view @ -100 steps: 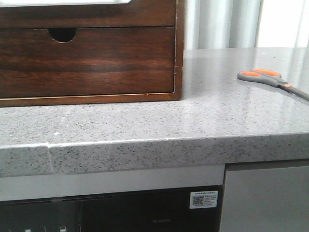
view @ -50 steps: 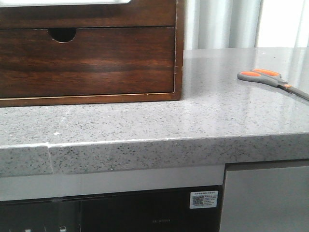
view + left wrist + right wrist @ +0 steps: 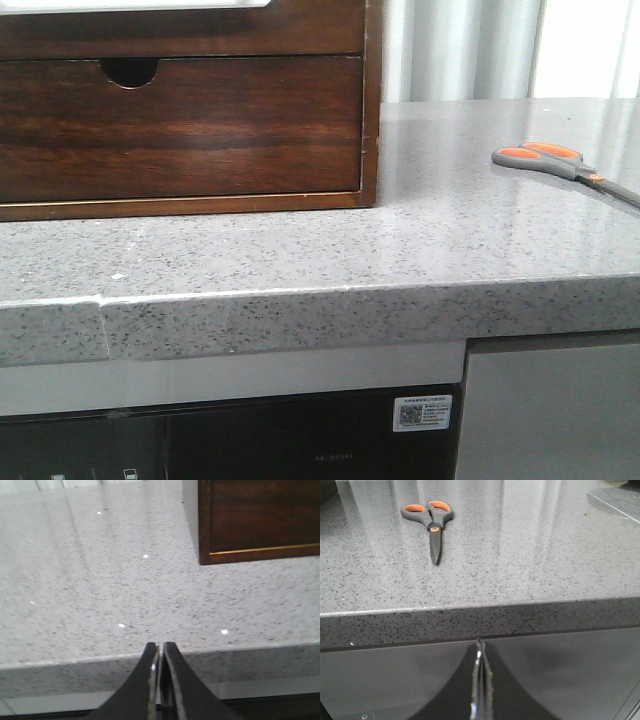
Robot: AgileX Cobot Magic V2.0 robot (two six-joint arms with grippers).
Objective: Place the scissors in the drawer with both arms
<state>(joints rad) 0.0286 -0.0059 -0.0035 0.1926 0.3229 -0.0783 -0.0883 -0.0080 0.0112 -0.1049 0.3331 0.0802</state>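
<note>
While both arms sit low in front of the desk (image 3: pixel 400 250), I see the scissors (image 3: pixel 560 163) lying flat on the speckled grey top at the right edge of the front view, orange-lined loops toward the left and the blades running off the frame to the lower right. They are well apart from the drawer (image 3: pixel 180 125), which fills the upper left of that view; its dark glossy front is pushed in flush, with the half-round notch on its top edge. A plain wooden panel (image 3: pixel 180 30) sits above it. From my right wrist camera the scissors (image 3: pixel 431 522) appear in the upper left of the frame, closed, handles away from the camera and the tip pointing back toward the desk's front edge. My right tool (image 3: pixel 481 680) is clenched, its two dark fingers pressed together with nothing between them, hanging below the edge of the desk. My left tool (image 3: pixel 160 660) is likewise clenched and empty, its tips at the level of the desk's front edge, and a corner of the brown drawer unit (image 3: pixel 260 520) shows in the upper right of that frame. Neither tool touches anything.
</note>
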